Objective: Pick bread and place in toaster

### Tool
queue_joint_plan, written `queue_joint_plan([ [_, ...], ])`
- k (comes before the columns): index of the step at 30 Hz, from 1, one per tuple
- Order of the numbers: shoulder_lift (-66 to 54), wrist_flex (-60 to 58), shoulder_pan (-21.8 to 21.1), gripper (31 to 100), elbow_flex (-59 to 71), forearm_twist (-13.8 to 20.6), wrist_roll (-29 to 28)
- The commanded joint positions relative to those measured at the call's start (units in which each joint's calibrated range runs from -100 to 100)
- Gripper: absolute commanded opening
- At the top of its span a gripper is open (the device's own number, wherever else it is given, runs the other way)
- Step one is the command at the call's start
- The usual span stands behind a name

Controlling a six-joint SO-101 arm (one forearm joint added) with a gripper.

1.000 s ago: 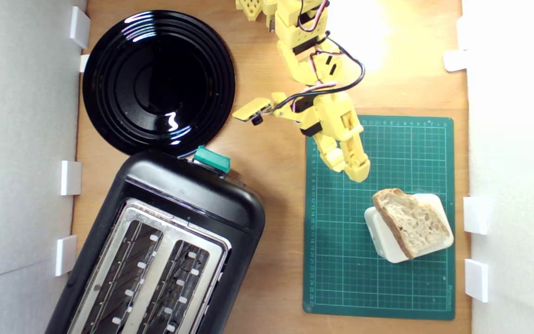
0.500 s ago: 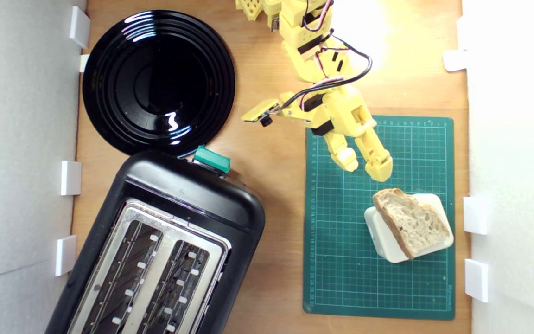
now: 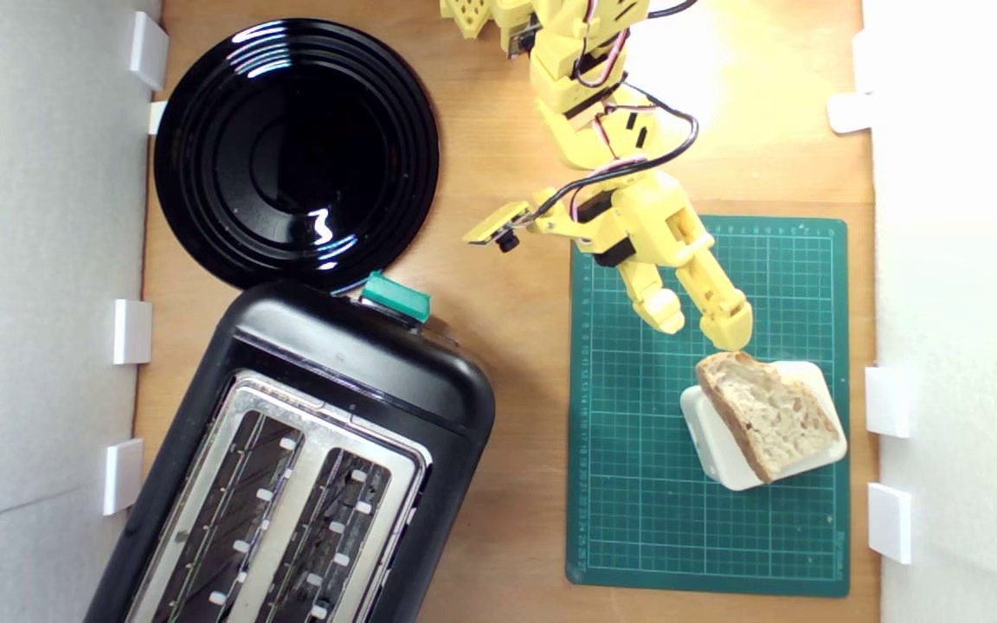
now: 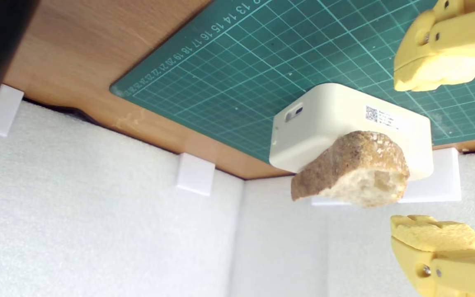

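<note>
The bread point(image 3: 767, 414), a crusty slice with pale crumb, lies on a white plastic block point(image 3: 710, 441) on the green cutting mat point(image 3: 637, 484). In the wrist view the bread point(image 4: 355, 173) overhangs the block point(image 4: 328, 119). My yellow gripper point(image 3: 697, 322) is open just above the slice's near corner in the exterior view; one fingertip almost touches the crust. In the wrist view the gripper point(image 4: 435, 156) has its fingers spread, with the bread's end ahead of them and nothing held. The black toaster point(image 3: 308, 450) with its teal lever point(image 3: 395, 296) stands at the exterior view's lower left, slots empty.
A round glossy black plate point(image 3: 295, 151) lies at the exterior view's upper left, beside the toaster. White foam walls point(image 3: 40, 260) with white clips border both sides of the wooden table point(image 3: 516, 346). The wrist camera tab point(image 3: 498, 227) sticks out from the arm.
My gripper has moved down and to the exterior view's right over the mat toward the bread, and its fingers have spread from about half open to wide open. The bread has not moved.
</note>
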Motion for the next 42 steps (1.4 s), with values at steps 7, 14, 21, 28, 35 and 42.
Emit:
queue_joint_plan([
  [7,3.6,-2.1,-2.3,94.7,-7.9,-0.3,0.2],
  [14,6.0,-2.1,-3.4,94.7,-11.5,-2.4,0.3],
  [21,8.4,-2.0,-3.4,94.7,-14.7,-2.7,0.4],
  [28,9.6,-2.0,-3.4,94.7,-16.7,-4.4,0.4],
  [35,10.0,-1.7,-3.4,94.7,-18.5,-4.5,0.4],
  [42,12.0,-1.7,-3.5,94.7,-19.8,-4.5,2.2],
])
